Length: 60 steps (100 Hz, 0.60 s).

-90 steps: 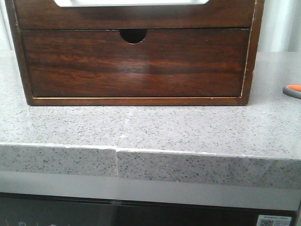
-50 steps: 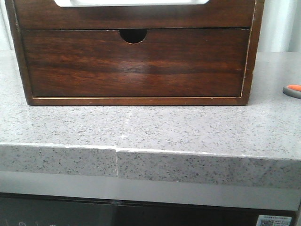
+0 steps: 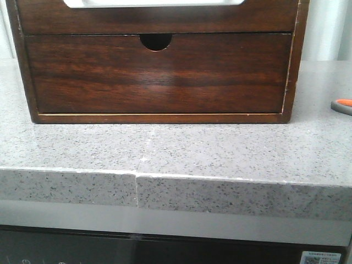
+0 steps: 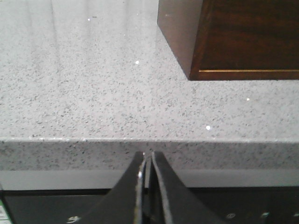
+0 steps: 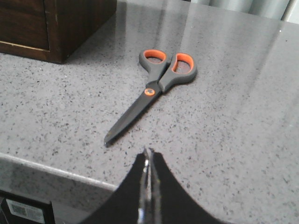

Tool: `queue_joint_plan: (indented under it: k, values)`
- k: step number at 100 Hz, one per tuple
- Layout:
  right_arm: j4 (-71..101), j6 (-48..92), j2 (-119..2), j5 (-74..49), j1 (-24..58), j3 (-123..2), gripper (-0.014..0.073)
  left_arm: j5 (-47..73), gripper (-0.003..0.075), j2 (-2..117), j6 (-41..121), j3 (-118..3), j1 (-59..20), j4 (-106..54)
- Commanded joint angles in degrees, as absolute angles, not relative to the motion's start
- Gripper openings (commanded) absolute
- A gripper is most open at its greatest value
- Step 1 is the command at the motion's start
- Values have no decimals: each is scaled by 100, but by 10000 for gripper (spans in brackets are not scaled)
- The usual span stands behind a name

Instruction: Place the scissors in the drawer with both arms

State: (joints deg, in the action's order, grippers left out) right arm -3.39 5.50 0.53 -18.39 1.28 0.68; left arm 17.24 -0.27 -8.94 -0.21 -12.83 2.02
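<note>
The scissors (image 5: pixel 156 88), orange and grey handled with dark blades, lie flat on the grey stone counter, blade tips toward my right gripper (image 5: pixel 148 154). That gripper is shut and empty, just short of the tips. In the front view only the scissors' handle edge (image 3: pixel 342 105) shows at the far right. The drawer with the white shape (image 3: pixel 154 11) is the upper one in the wooden cabinet; only its lower strip shows, closed. My left gripper (image 4: pixel 146 156) is shut and empty, below the counter's front edge, off the cabinet's left corner. Neither gripper shows in the front view.
The lower drawer with a half-round notch (image 3: pixel 156 41) is closed. The wooden cabinet (image 4: pixel 233 37) stands on the counter (image 3: pixel 165 143), its corner (image 5: pixel 60 28) left of the scissors. The counter's front edge (image 3: pixel 165 179) has a seam near the middle.
</note>
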Motion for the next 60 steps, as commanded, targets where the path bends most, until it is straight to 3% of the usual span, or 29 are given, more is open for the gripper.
queue_joint_plan:
  k: [1, 26, 35, 49, 60]
  values:
    - [-366, 580, 209, -1125, 101, 247, -45, 880, -20, -211, -932, 92, -1309, -645]
    - [1912, 580, 209, 991, 101, 221, -45, -70, -20, -211, -932, 92, -1309, -4166]
    - [2571, 580, 209, 962, 101, 149, -45, 0, -20, -211, -932, 64, -1309, -4803]
    - [3201, 580, 209, 566, 101, -151, -45, 570, -20, -145, -663, -368, -1309, -4364]
    - [3189, 580, 150, -656, 101, -673, -45, 1058, -20, 328, -610, -994, -1309, -3842]
